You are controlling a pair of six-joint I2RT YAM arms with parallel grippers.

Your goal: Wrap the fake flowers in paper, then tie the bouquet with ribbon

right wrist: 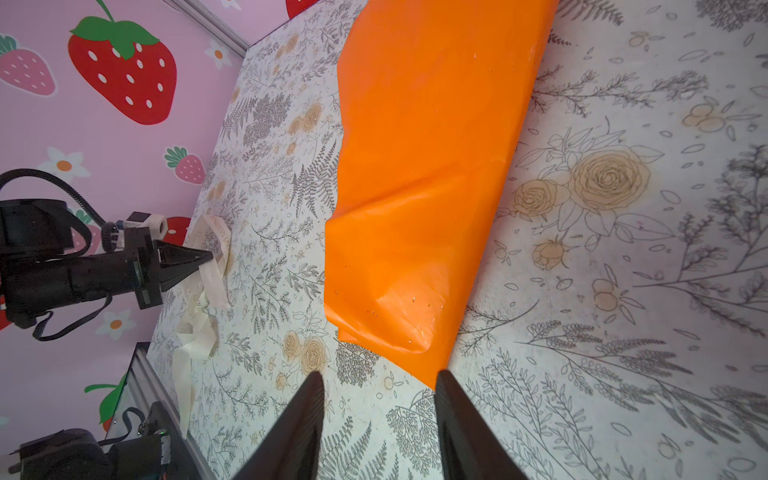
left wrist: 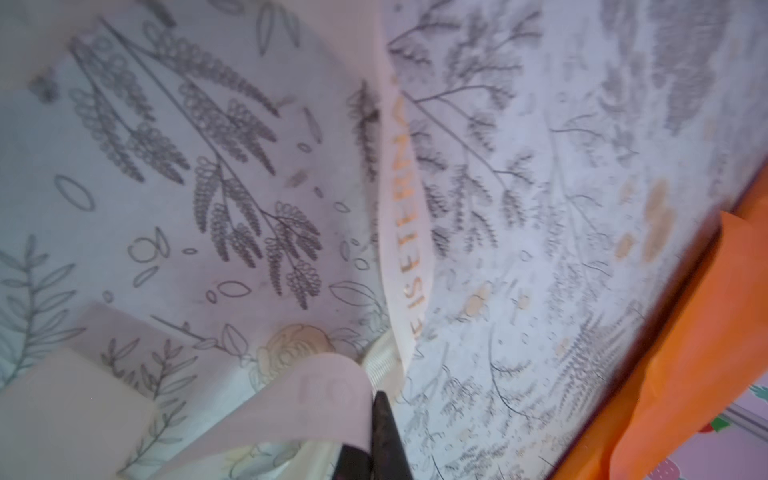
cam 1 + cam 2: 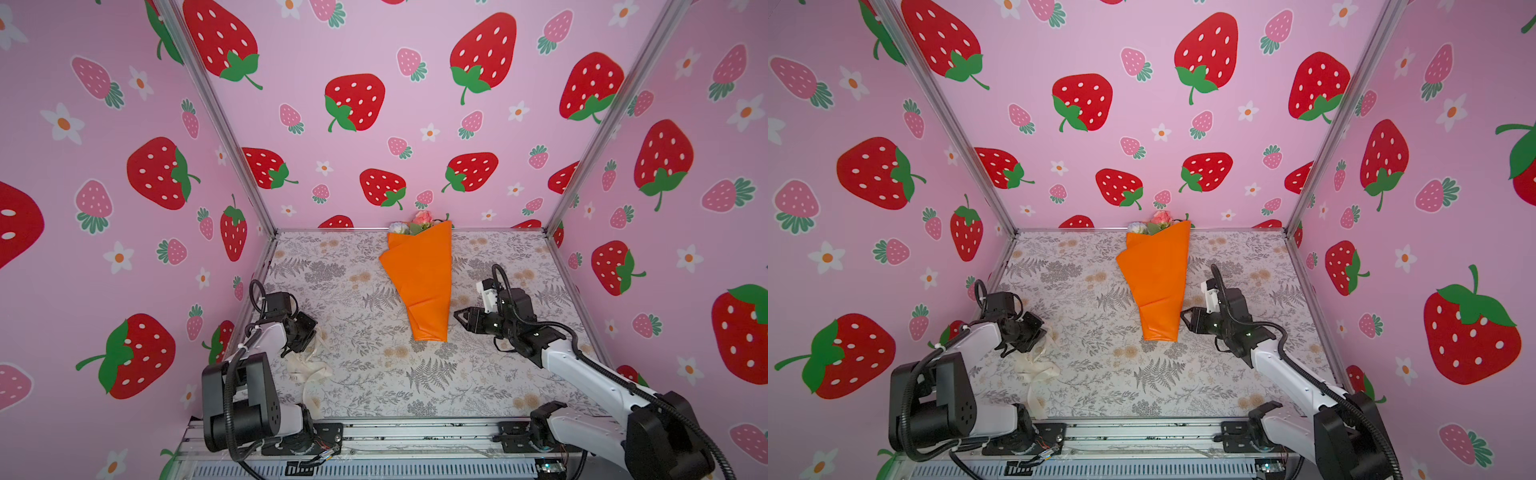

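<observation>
Though both top views hide its tips, the left wrist view shows the left tool [image 2: 381, 409] pinching the ribbon [image 2: 405, 232]; the right tool [image 1: 379, 376] is spread.

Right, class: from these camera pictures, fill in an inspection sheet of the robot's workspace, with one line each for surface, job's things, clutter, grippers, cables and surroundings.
Surface: table covered in a grey-and-tan botanical print, lying flat.
Job's things: bouquet of fake flowers lying wrapped in orange paper, heads toward the back wall; cream ribbon loosely heaped near the left arm, not tied on.
Clutter: nothing seen.
Grippers: left gripper shut on the ribbon; right gripper open and empty, beside the wrap's narrow end.
Cables: black conduit runs along both arms; loose wires at the front rail.
Surroundings: pink strawberry-print walls; metal frame posts.
</observation>
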